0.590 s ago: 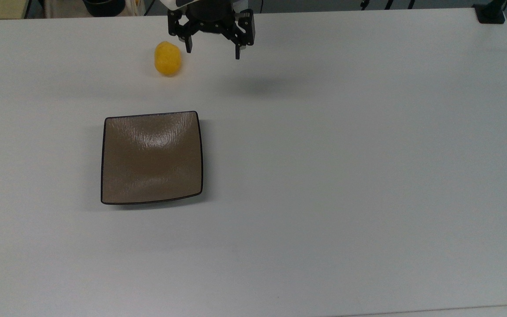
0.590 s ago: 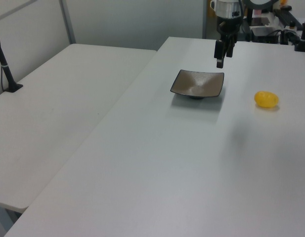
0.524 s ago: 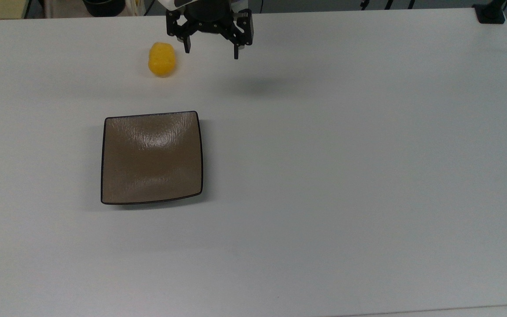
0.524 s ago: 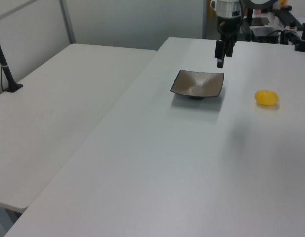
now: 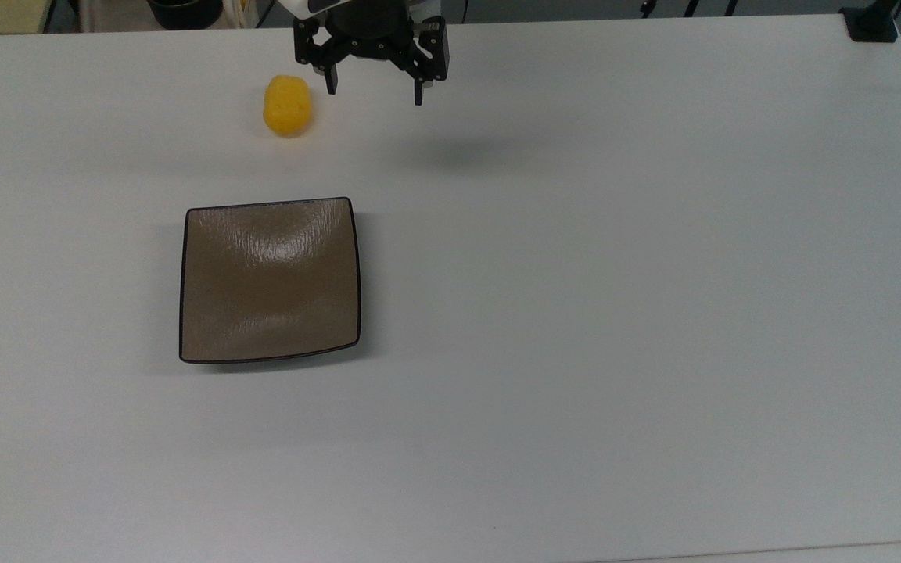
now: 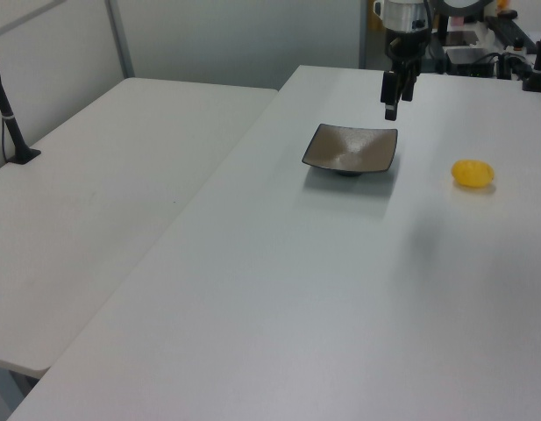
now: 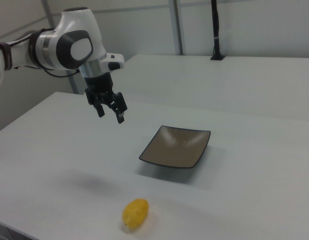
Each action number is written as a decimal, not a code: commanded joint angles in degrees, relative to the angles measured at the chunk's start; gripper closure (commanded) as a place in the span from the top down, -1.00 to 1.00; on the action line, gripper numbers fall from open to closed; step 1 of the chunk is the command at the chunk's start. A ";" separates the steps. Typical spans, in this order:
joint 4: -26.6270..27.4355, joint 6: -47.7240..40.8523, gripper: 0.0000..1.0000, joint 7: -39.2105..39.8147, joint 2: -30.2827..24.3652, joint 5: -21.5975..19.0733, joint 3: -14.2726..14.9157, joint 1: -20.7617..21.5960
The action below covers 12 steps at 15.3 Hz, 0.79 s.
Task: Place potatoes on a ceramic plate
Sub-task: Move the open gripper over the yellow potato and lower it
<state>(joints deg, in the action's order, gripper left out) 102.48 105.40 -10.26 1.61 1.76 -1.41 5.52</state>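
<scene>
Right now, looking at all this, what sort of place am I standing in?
Probably a robotics lab or test room. A white robot arm's black two-finger hand hangs open above a plain white table bearing a bright yellow toy potato and a square glossy brown plate.

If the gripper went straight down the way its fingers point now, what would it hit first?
Most likely bare table. The gripper hangs open, fingers pointing down; its shadow falls on empty surface. The potato lies off to the side, and the plate is apart from it too. Depth is hard to judge, so this is a cautious reading.
</scene>
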 commanded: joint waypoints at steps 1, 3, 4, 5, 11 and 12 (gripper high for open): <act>3.68 1.21 1.00 1.82 -2.04 0.26 1.15 0.98; 6.14 1.21 1.00 2.78 -3.36 0.87 1.15 0.54; 7.29 1.21 1.00 3.83 -4.15 1.05 1.15 0.45; 8.43 1.30 1.00 5.50 -4.85 1.06 1.15 0.02; 16.07 1.13 1.00 20.88 -10.21 1.06 1.15 -4.19; 17.31 1.21 1.00 21.16 -11.35 1.06 1.15 -5.07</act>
<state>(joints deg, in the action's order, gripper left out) 113.61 105.40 6.52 -4.35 2.47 -0.71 2.39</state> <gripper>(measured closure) 0.000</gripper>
